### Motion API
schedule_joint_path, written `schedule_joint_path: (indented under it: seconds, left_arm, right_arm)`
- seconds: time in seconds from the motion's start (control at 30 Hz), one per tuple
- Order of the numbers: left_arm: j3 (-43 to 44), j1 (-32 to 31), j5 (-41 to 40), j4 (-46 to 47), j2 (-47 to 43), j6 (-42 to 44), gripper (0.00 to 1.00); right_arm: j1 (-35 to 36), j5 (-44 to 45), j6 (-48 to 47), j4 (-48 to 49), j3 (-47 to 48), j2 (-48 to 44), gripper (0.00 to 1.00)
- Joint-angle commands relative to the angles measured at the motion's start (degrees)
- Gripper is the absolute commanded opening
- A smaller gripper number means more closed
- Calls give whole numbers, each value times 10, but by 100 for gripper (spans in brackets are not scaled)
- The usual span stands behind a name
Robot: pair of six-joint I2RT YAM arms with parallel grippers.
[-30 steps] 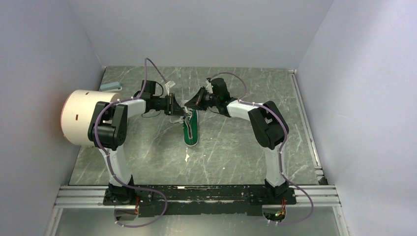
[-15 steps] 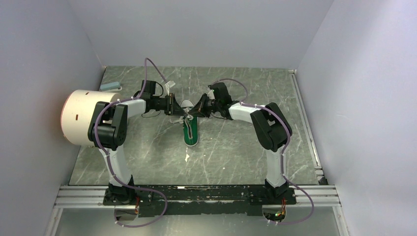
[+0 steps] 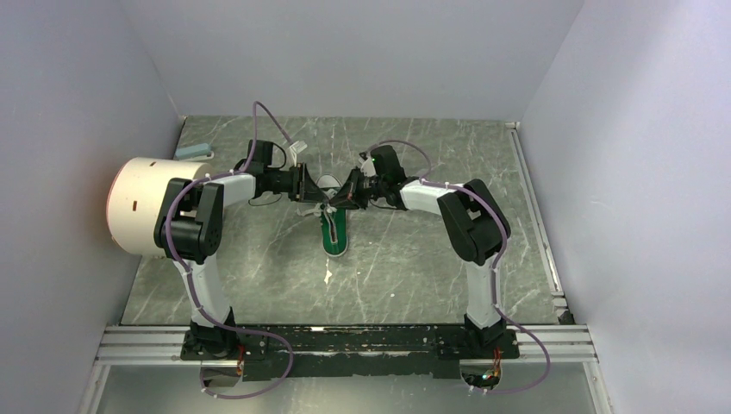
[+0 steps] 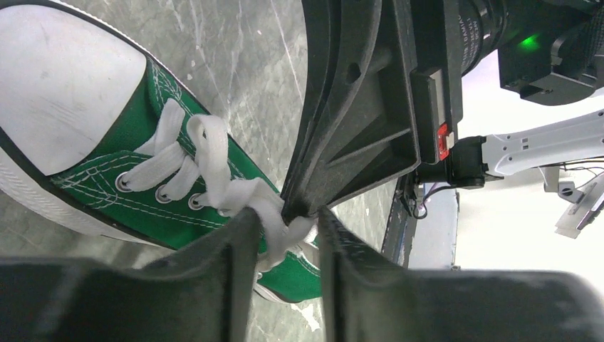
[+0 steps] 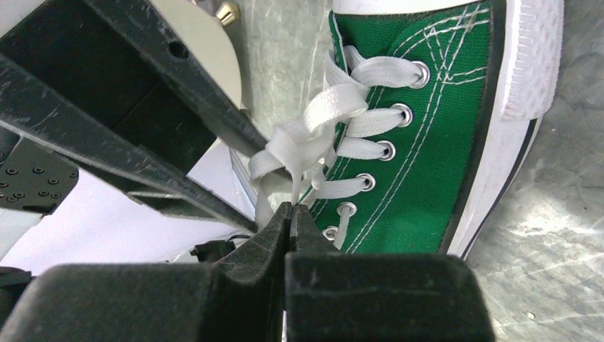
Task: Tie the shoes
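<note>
The green sneaker (image 3: 335, 233) lies mid-table, its white toe cap toward the far side. It also shows in the left wrist view (image 4: 142, 206) and the right wrist view (image 5: 427, 142). Its white laces (image 5: 306, 139) are gathered in a loose bunch over the eyelets. My right gripper (image 5: 292, 209) is shut on a lace strand just below that bunch. My left gripper (image 4: 287, 217) stands open, with the lace bunch (image 4: 274, 214) and the right gripper's tip between its fingers. In the top view the left gripper (image 3: 308, 186) and the right gripper (image 3: 342, 197) meet over the shoe.
A big white cylinder (image 3: 142, 205) with an orange glow stands at the left wall. A pale blue object (image 3: 193, 152) lies at the back left. A white scrap (image 3: 328, 276) lies in front of the shoe. Walls close in three sides; a metal rail (image 3: 345, 345) runs along the front.
My right gripper has come toward the front from above the shoe's toe to the lace bunch, meeting the left gripper. The left arm and the shoe have not moved.
</note>
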Motion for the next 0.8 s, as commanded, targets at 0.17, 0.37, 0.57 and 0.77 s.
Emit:
schedule_joint_path:
  seconds: [0.17,0.37,0.57,0.77]
  left_arm:
    - [-14,-12,1,36,0,-8,54]
    - [2,-24,-5,29,10,-7,53]
    - [15,-26,-10,-7,28,17,23]
    - [22,-26,-15,-54,38,40,14]
  right_arm:
    - [1,-45,7,31,13,18,0]
    - [2,-55,-11,20,18,19,0]
    - [-2,-48,-62,-34,38,13,3]
    - [-11,-27,-146,-127,84,0,30]
